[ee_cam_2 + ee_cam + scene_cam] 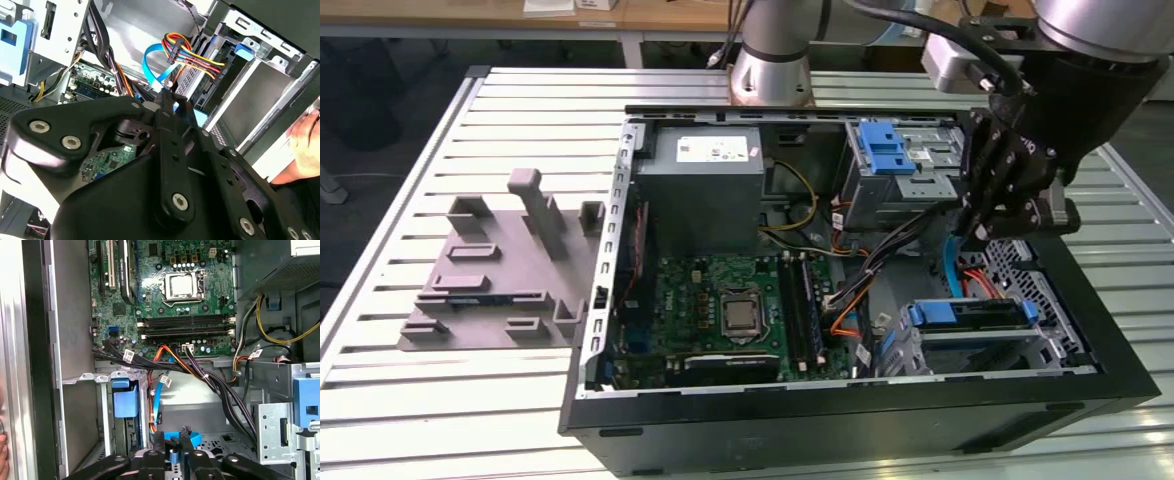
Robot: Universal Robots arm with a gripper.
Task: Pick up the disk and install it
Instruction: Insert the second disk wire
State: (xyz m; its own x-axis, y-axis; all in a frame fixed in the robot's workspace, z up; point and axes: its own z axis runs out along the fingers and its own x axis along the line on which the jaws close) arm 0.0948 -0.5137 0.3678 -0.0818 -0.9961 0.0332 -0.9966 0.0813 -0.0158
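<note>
The disk [969, 316], silver with a blue bracket end, sits inside the lower drive cage at the front right corner of the open computer case [607, 300]. Its blue bracket [125, 403] also shows in the first wrist view, and a blue tab [245, 50] in the second wrist view. My gripper [977, 232] hangs just above and behind that cage, between the two drive bays. Its fingers [186, 446] stand shut on a flat blue data cable [191, 437], whose loop [152, 65] runs past the fingertips.
A grey power-supply box [707, 185] and the green motherboard [727, 305] fill the case's left half. Bundled black and coloured cables [200, 372] cross beside the cage. An upper bay with a blue bracket [886, 150] stands behind. A grey fixture block [494, 270] lies left of the case. A person's hand [305, 135] rests nearby.
</note>
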